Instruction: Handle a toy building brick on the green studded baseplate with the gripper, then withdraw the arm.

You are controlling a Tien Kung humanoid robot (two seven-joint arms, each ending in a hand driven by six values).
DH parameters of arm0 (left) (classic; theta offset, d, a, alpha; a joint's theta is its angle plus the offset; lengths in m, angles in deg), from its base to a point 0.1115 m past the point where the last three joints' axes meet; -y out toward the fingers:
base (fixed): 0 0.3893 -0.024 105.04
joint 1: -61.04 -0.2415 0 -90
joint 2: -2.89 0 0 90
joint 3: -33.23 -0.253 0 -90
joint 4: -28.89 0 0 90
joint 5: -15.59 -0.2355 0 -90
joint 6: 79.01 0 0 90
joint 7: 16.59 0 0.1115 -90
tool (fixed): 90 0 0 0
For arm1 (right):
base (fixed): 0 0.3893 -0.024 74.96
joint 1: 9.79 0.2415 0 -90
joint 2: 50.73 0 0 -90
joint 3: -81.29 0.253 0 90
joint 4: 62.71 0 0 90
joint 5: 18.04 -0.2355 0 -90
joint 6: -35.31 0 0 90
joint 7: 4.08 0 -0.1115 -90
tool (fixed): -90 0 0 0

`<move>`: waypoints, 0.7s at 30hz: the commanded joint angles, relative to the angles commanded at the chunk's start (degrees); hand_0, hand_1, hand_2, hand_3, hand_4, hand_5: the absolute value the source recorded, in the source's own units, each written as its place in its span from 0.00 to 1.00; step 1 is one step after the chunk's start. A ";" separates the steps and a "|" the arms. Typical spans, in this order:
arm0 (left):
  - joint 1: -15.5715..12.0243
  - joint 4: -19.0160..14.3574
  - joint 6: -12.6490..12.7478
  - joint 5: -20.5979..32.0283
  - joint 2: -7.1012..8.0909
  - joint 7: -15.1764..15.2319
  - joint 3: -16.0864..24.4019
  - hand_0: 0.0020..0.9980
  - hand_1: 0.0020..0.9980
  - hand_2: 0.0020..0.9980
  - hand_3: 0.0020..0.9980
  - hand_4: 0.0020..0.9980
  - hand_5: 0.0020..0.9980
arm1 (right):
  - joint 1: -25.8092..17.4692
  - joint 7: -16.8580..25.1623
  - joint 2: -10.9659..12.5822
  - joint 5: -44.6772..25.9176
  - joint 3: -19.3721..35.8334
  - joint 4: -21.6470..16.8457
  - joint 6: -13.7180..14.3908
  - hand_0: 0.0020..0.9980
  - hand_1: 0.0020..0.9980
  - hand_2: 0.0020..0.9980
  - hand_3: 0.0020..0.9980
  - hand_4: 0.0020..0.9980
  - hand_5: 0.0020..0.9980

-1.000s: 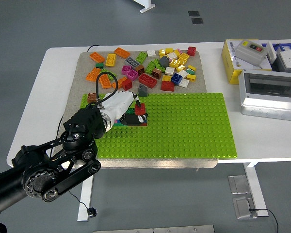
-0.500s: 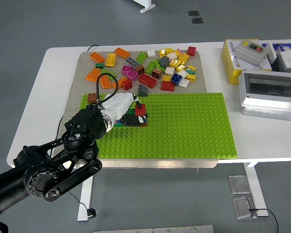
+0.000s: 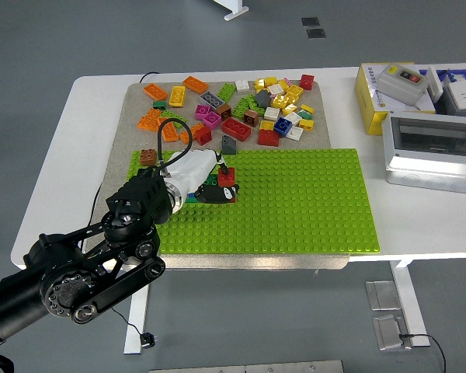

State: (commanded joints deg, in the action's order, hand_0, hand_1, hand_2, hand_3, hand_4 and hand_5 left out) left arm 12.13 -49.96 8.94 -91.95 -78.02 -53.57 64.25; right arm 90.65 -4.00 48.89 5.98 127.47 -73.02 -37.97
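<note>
Red toy brick (image 3: pixel 227 177) sits at the green baseplate's (image 3: pixel 295 202) far-left area on the worktop (image 3: pixel 85 132), the left hand (image 3: pixel 210 175) closed around it. Since a second ago the hand has shifted slightly down, so placement seems under way; withdrawal remains.

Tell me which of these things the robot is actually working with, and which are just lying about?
In use:
- green studded baseplate
- red brick at the left hand
- the small stack of bricks under it

Lying about:
- pile of loose bricks behind the baseplate
- brown brick
- grey mat
- electrical boxes on the right
</note>
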 joint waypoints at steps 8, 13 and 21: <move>0.03 0.69 0.12 0.45 -0.05 0.00 -0.46 0.94 0.92 0.90 0.66 0.69 0.58 | -0.06 0.02 0.00 0.00 -0.04 0.00 0.00 0.69 0.64 0.62 0.66 0.40 0.79; -0.11 1.75 0.29 0.79 -0.14 0.00 -0.72 0.94 0.92 0.90 0.66 0.69 0.58 | -0.11 0.06 0.00 -0.17 -0.18 0.00 0.00 0.69 0.64 0.62 0.66 0.40 0.79; -0.32 1.64 0.31 0.39 -0.14 0.00 -0.75 0.94 0.92 0.90 0.66 0.69 0.58 | -0.30 0.02 0.01 -0.11 -0.20 0.00 0.01 0.69 0.64 0.62 0.66 0.40 0.79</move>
State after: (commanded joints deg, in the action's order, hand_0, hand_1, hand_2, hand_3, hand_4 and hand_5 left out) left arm 11.81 -48.32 9.25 -91.56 -78.16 -53.57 63.50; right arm 90.35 -3.98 48.90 5.86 127.27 -73.02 -37.96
